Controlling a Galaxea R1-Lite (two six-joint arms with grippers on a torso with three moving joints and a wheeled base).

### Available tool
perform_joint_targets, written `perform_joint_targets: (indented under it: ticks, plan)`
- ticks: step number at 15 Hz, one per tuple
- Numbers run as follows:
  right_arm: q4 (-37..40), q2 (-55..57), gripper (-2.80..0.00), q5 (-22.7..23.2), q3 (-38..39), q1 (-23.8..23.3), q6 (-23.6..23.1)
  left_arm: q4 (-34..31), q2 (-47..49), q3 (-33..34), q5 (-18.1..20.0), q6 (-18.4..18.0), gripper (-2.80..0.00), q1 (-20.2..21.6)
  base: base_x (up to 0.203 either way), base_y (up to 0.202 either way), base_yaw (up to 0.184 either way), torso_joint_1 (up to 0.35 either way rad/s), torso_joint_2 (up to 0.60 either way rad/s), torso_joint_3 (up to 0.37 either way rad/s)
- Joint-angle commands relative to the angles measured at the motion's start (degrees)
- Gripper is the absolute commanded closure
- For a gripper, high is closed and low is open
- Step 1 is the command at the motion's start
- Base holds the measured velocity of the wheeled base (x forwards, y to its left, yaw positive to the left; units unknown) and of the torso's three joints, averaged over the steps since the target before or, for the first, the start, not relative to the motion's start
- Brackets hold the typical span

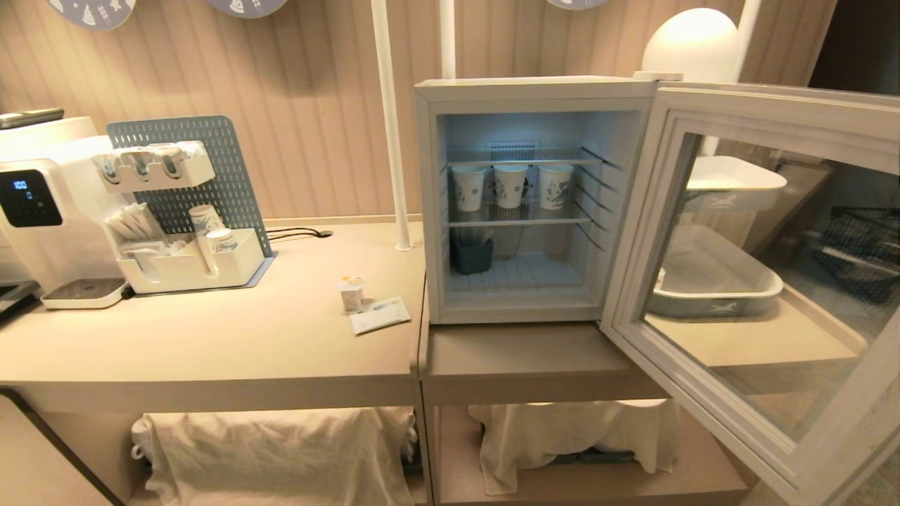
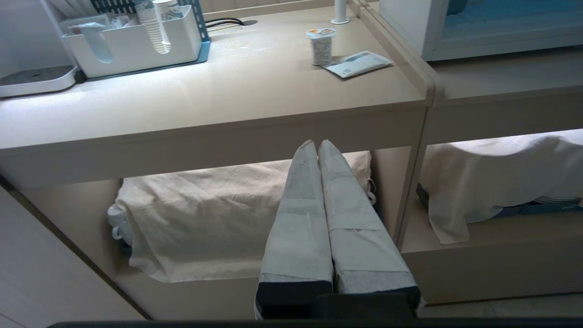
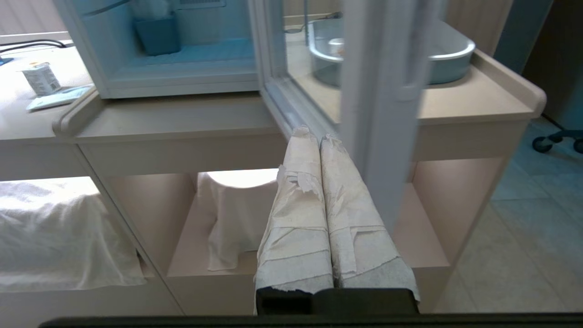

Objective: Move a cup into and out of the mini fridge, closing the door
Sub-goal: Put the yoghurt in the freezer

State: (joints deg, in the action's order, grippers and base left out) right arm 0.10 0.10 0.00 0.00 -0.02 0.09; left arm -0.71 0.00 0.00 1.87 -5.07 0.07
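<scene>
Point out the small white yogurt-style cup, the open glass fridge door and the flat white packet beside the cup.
small white yogurt-style cup (image 1: 351,293), head view, on its side wall.
open glass-windowed fridge door (image 1: 773,105), head view, on its top frame.
flat white packet (image 1: 380,314), head view, on its face.

The counter (image 1: 211,344) is matt beige laminate. The fridge (image 1: 429,211) has smooth white walls and wire shelves; its door (image 1: 773,281) carries a glossy glass pane. Paper cups (image 1: 510,185) stand inside. The cup (image 2: 321,45) looks plastic. Crumpled cloth (image 2: 205,218) drapes below. Rough tape wraps both grippers' fingers (image 3: 296,218).
</scene>
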Motion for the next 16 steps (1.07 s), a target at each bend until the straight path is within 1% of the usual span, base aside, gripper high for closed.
perform_joint_targets:
  ticks: [1,16]
  plan:
    - [-0.02,0.08,0.00,0.00,0.00,0.00,0.00,0.00,-0.09,0.00,0.07,-0.03,0.00,0.01,0.000,0.192,-0.003,0.002,0.00,0.006]
    - [0.07,0.08,0.00,0.00,0.00,-0.06,0.00,0.09,-0.09,0.00,-0.11,0.15,0.00,0.01,0.000,0.193,0.000,0.002,0.00,0.002]
